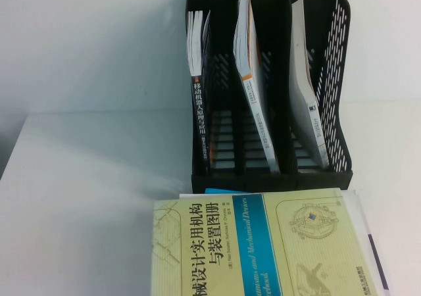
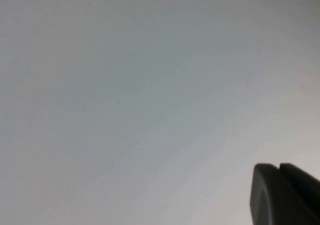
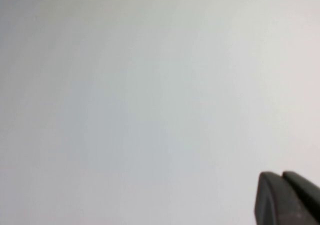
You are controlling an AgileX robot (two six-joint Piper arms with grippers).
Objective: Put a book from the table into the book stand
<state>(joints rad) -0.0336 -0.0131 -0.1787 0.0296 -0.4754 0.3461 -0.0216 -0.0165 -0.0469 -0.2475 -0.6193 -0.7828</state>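
Your book (image 1: 263, 243) lies flat on the bench (image 1: 85, 197), cover up, just in front of the stand (image 1: 270, 85), handy for lifting into a slot. Each slot already holds a thinner leaning book, so room is tight. Neither arm shows from above; the left tool (image 2: 287, 195) and right tool (image 3: 290, 197) face blank white, with tips seemingly together.

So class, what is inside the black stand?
The stand holds one leaning book per slot: left, middle, right. Walls hide their lower covers. Left claw and right claw face blank white.
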